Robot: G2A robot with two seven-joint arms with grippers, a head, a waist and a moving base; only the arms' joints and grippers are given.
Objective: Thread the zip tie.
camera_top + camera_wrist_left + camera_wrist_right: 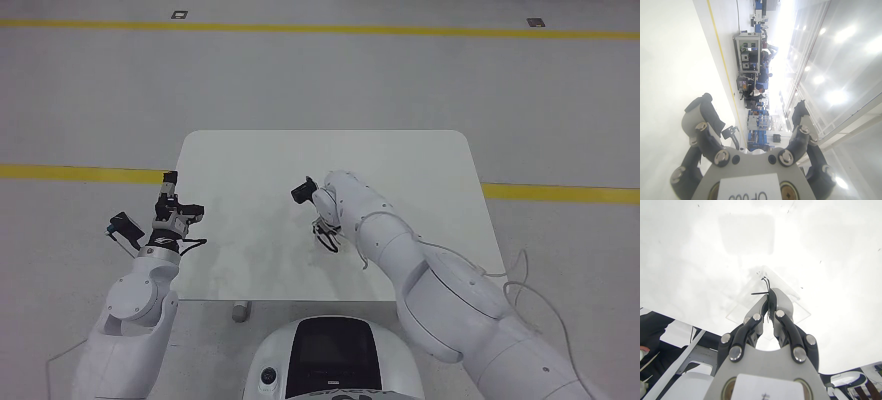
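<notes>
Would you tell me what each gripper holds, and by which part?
Right gripper pinches the black zip tie along its strap; left gripper holds nothing.

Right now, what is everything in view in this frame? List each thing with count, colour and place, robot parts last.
zip tie: one, black, clamped in the right jaws, its end sticking out above the clear plate
clear plate: one, transparent, flat on the table below the right jaws
table: one, white, in front of the robot
floor lines: two, yellow, one beyond the table, one running behind it
left jaws: one pair, black and grey, open and empty, at the table's left edge
right jaws: one pair, black and grey, shut on the zip tie, over the middle of the table
</notes>
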